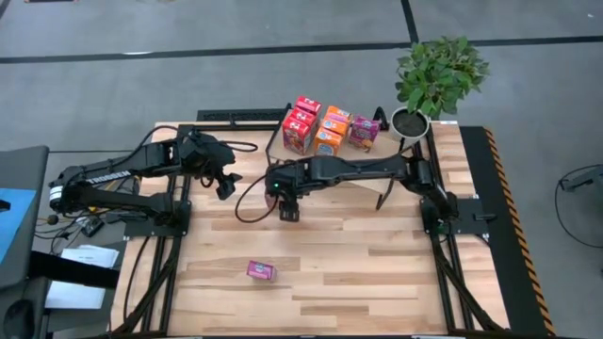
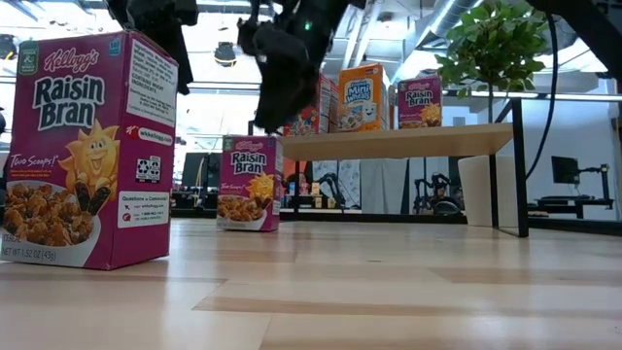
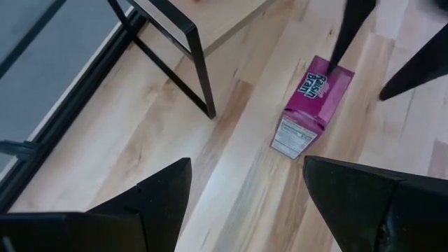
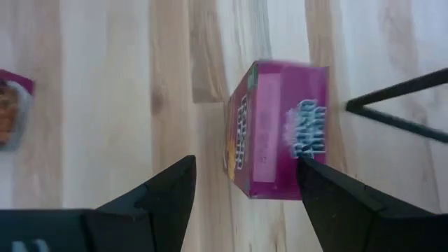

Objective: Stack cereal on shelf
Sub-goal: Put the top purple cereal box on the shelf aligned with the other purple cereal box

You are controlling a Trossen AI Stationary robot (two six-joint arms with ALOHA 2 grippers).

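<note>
I see a magenta Raisin Bran box [image 4: 280,129] upright on the tabletop [image 4: 105,105] beneath my right pincer [image 4: 245,183], open and empty.

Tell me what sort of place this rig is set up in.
Probably a robotics lab or workshop, staged as a shop-shelf demo: a grey concrete floor around the wooden table, exposed ceiling ducts, and more robot arms in the room behind.
</note>
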